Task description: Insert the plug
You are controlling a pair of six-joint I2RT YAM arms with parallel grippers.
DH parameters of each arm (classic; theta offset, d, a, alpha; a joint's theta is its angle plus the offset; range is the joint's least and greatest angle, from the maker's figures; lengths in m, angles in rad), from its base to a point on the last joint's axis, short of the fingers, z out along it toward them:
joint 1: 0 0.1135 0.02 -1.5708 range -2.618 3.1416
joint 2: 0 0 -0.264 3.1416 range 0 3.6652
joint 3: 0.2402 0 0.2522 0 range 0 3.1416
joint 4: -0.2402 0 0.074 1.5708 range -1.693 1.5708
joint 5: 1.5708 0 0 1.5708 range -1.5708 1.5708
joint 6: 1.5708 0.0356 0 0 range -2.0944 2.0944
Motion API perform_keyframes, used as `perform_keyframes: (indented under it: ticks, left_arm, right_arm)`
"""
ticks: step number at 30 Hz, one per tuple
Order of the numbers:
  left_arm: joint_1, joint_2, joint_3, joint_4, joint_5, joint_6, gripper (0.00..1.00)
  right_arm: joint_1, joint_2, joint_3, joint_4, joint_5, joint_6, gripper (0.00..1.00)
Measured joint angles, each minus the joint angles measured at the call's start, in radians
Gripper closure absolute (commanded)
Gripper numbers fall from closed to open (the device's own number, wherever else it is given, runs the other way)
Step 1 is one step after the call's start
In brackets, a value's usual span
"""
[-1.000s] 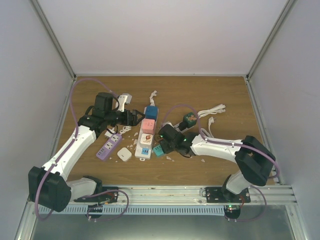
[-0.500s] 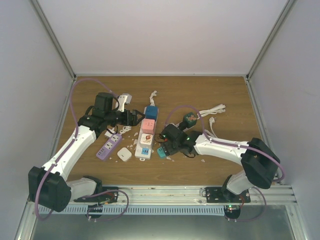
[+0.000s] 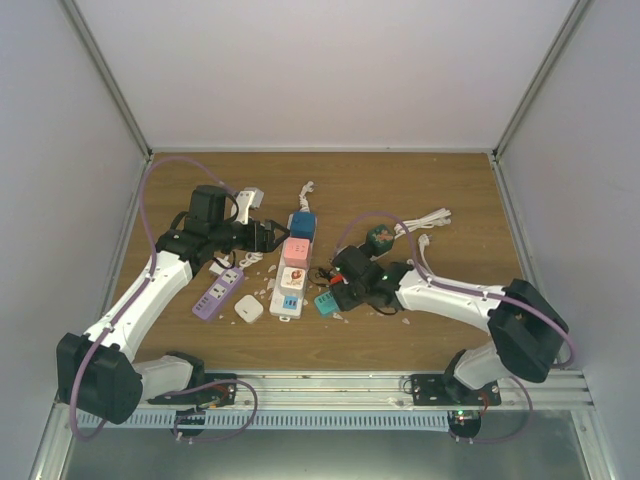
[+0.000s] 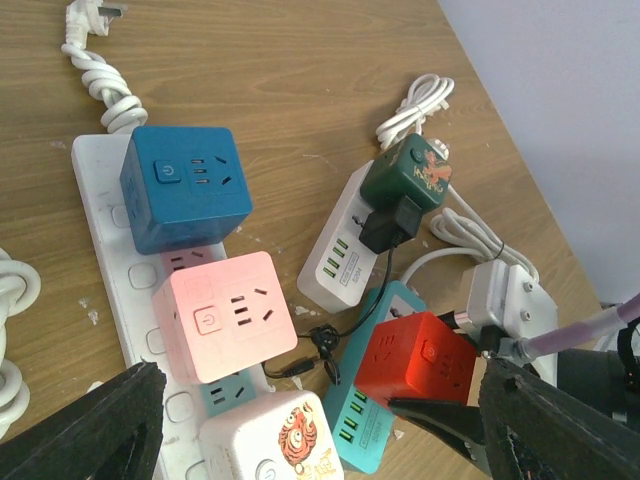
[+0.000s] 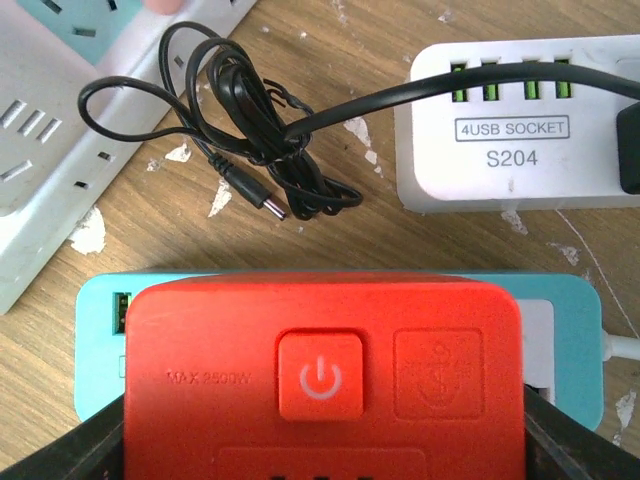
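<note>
A red cube plug (image 5: 320, 370) sits between the fingers of my right gripper (image 5: 325, 445), which is shut on its sides. The cube rests tilted over the teal power strip (image 5: 565, 340); its prongs are hidden beneath it. In the left wrist view the red cube plug (image 4: 420, 365) lies on the teal power strip (image 4: 365, 425), with a dark finger along its lower edge. My left gripper (image 4: 318, 400) hovers open above the cubes and holds nothing. From above, the right gripper (image 3: 345, 283) is at the teal power strip (image 3: 325, 302) and the left gripper (image 3: 268, 236) is beside the long white strip (image 3: 290, 285).
The long white strip (image 4: 100, 200) carries a blue cube (image 4: 185, 190), a pink cube (image 4: 225, 315) and a white tiger cube (image 4: 270, 440). A white USB strip (image 5: 520, 130), a green cube (image 4: 410, 180) and a coiled black cable (image 5: 250, 150) lie close by. A purple strip (image 3: 218, 293) sits to the left.
My right arm has drawn slightly to the right with the red cube, and the teal strip has shifted a little with it. The left arm has not moved.
</note>
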Motion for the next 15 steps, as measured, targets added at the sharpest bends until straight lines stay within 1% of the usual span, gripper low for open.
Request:
perform_keyframes:
  ticks: [6,11,15]
  left_arm:
    - [0.000,0.000,0.000,-0.001,0.000,-0.003,0.15]
    - [0.000,0.001,0.000,-0.003,-0.003,-0.005,0.15]
    - [0.000,0.009,0.000,-0.006,-0.005,-0.006,0.15]
  right_arm:
    - [0.018,-0.042,-0.081,0.100,0.031,0.037,0.60]
    - [0.037,-0.049,-0.127,0.163,0.079,0.081,0.60]
    - [0.042,-0.045,-0.139,0.203,0.109,0.125,0.59]
